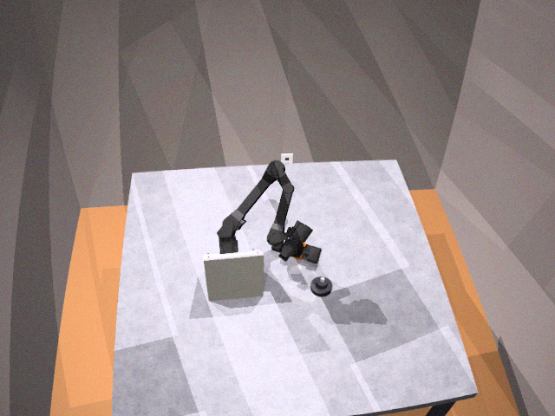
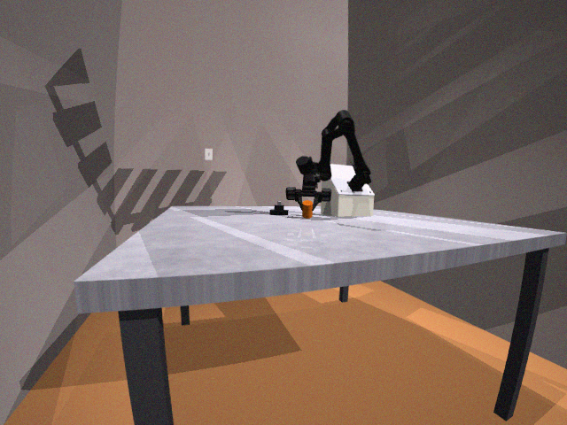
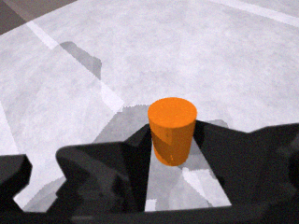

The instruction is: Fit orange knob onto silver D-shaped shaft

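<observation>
The orange knob is a plain upright cylinder held between my black fingers. My gripper is shut on the orange knob, and the knob's bottom is close to the table top. The knob's hole is hidden underneath. The round black pedestal with the short silver shaft stands on the table a short way from the knob, nearer the front in the top view and to the left in the exterior view. The pedestal is out of the wrist view.
A pale box stands at the arm's base, beside the gripper. The grey table carries sharp shadows and light stripes. An orange floor lies around it.
</observation>
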Available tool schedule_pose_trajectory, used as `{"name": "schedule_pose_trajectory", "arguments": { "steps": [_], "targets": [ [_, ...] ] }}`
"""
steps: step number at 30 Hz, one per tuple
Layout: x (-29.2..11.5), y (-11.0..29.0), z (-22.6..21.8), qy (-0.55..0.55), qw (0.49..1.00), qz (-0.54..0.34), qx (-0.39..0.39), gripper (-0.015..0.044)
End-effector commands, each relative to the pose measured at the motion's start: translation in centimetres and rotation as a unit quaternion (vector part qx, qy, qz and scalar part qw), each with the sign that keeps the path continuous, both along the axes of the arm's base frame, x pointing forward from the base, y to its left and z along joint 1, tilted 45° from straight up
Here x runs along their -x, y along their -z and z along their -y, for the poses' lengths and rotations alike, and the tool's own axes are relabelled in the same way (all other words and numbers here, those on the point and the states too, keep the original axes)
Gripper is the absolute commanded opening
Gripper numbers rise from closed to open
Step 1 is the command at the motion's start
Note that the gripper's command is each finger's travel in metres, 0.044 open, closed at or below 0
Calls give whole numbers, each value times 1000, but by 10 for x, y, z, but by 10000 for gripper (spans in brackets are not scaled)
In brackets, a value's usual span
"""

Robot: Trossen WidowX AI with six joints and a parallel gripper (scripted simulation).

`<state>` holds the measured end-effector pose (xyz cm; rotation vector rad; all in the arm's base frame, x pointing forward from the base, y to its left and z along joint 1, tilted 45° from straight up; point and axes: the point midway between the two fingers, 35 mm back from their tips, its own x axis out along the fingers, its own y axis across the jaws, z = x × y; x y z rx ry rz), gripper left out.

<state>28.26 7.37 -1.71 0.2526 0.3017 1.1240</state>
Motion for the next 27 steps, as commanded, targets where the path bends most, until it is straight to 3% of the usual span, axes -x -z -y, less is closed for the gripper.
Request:
{"name": "schedule_pose_trajectory", "arguments": {
  "steps": [1,4,27],
  "targets": [
    [2,2,2,-2,1000,0,0,179],
    [0,0,0,0,1000,0,0,258],
    [0,0,0,0,1000,0,0,260]
  ]
}}
